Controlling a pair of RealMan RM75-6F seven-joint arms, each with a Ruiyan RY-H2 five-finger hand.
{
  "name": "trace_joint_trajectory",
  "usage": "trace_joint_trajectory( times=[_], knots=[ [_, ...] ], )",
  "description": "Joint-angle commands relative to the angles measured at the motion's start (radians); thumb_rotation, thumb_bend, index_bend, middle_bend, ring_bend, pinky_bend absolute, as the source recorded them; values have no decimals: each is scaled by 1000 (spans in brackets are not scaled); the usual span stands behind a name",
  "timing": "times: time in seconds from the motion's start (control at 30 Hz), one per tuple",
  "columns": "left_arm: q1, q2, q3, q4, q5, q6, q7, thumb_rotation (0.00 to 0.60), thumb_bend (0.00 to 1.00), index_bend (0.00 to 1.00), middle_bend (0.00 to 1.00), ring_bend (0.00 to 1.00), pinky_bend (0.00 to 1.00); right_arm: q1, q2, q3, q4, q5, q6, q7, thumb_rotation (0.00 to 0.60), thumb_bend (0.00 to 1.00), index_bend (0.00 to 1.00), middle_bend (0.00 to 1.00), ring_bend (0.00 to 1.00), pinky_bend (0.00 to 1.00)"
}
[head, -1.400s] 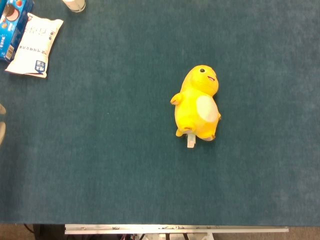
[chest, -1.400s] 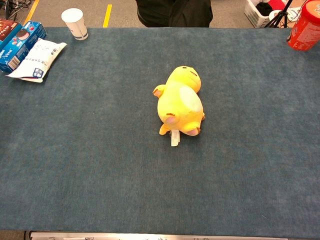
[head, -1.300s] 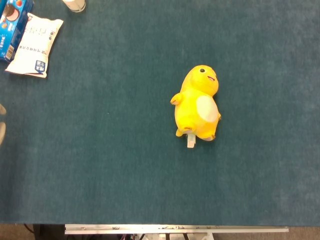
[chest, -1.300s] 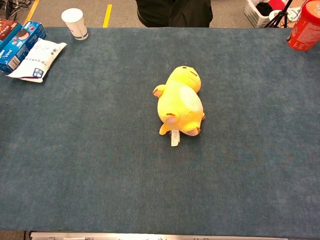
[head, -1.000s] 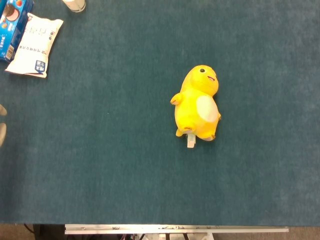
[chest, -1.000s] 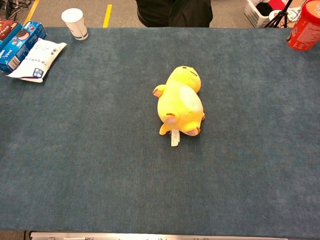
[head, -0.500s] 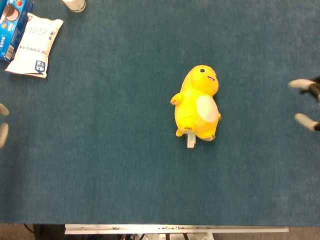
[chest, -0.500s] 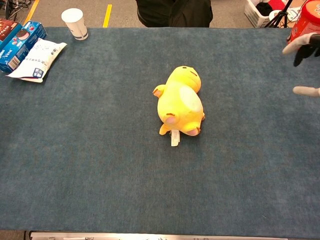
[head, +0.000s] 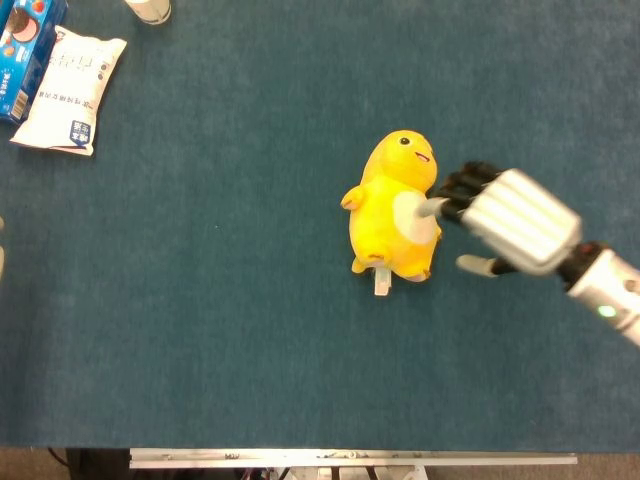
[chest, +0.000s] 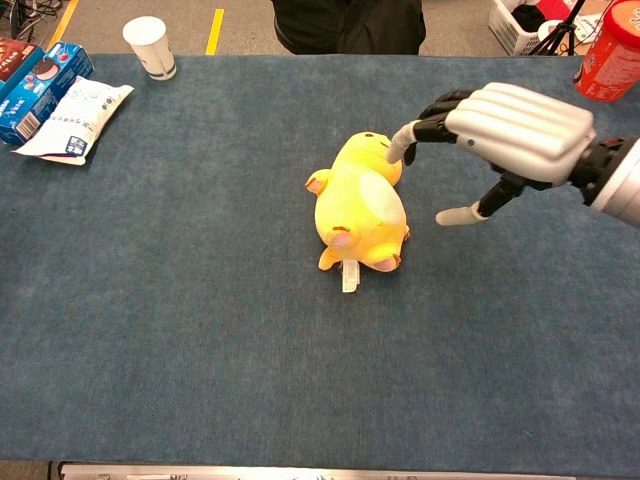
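A yellow plush toy (head: 385, 215) (chest: 355, 205) lies on its back in the middle of the blue-green table, head toward the far side, a white tag at its feet. My right hand (head: 515, 220) (chest: 515, 130) reaches in from the right and hovers just beside the toy. Its fingers are apart and hold nothing. The fingertips (head: 432, 208) (chest: 398, 143) are over the toy's head and belly edge, and the thumb (chest: 455, 215) points at its side. Of my left hand only a pale sliver (head: 1, 260) shows at the left edge of the head view.
A white packet (head: 68, 90) (chest: 75, 120) and a blue cookie box (head: 20, 50) (chest: 40, 90) lie at the far left. A paper cup (chest: 150, 45) stands behind them. A red can (chest: 610, 50) stands at the far right corner. A metal rail (head: 350, 458) marks the table's front edge.
My right hand has come in from the right edge, moving left to just beside the plush toy. The toy has not moved.
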Motion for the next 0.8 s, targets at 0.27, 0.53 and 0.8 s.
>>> trace_joint_trajectory(
  times=[0.27,0.53,0.8],
  knots=[
    [1,3,-4,4,-2,1,-9,600,389,445,430,322,415,85,-145,13,70,5,-51,-161,600,113,328,312,101,0],
    [2,2,-6,16,-6,1,-17,600,389,445,430,322,415,112,-237,2,137,13,-48,-260,600,113,368,304,97,0],
    [8,4,-8,25,-11,8,-28,600,389,445,430,322,415,137,-308,-16,215,13,-43,-297,600,114,391,304,97,0]
  ],
)
